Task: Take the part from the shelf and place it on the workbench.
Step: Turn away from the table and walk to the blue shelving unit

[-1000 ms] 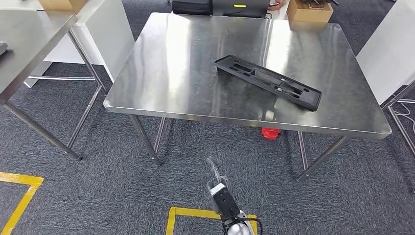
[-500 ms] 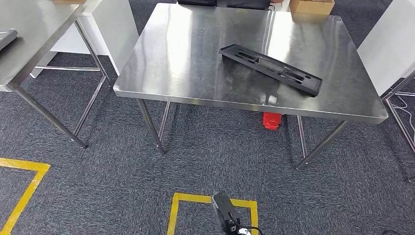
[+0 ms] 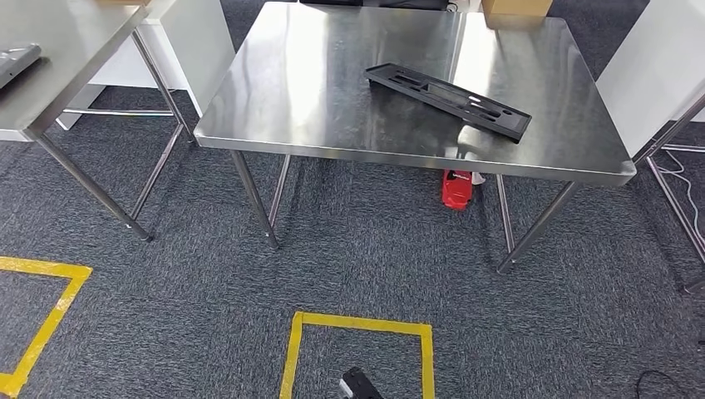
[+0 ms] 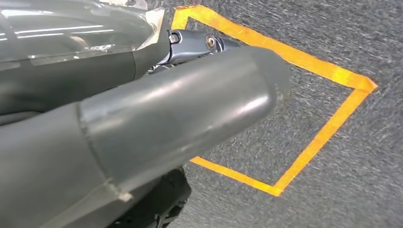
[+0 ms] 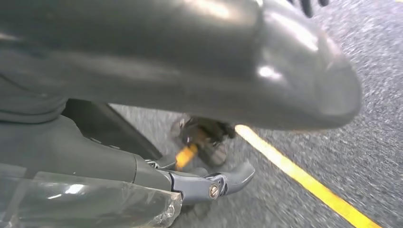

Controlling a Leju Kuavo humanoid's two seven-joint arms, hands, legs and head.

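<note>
Already the black part (image 3: 447, 100) lies flat on the workbench (image 3: 316, 100), placement apparently done; both hands hang low, finger state indeterminable.

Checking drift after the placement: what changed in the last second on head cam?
The camera moved: the whole picture shifted, more floor tape showing. The hand at the bottom edge dropped almost out of frame. The black part stays flat on the workbench, nothing gripped.
</note>
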